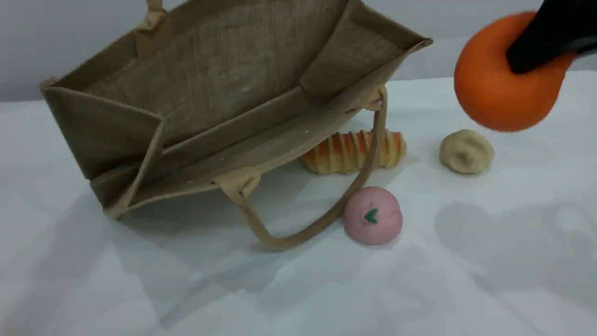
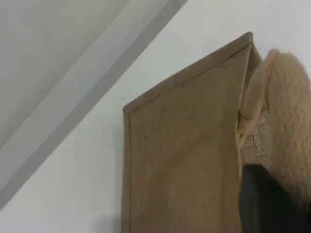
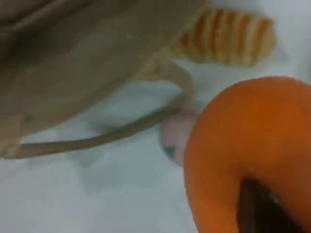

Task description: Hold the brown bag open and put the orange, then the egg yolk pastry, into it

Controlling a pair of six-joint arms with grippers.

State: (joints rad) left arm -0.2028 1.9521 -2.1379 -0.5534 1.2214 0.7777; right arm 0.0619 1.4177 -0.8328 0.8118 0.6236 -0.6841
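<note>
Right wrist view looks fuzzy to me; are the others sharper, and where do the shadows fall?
Right wrist view: orange and brown bag soft, blurred. Scene view: sharper, orange edge slightly smeared, soft shadows on the table. Left wrist view: bag handle close and blurry.

One brown bag (image 1: 219,88), with two rope handles: one (image 1: 322,219) looped down onto the desk (image 1: 298,289), the other (image 1: 154,11) rising past the top of the scene view. One orange (image 1: 494,93). One egg yolk pastry (image 1: 466,151). One striped bread roll (image 1: 347,151). One pink ball (image 1: 373,215) bearing one green mark. Four food items in all: three resting on the desk, one up off it. One desk, white. Two claws counted: right claw (image 1: 543,42) in the scene view, left claw (image 2: 265,204) glimpsed only in its own wrist view.
</note>
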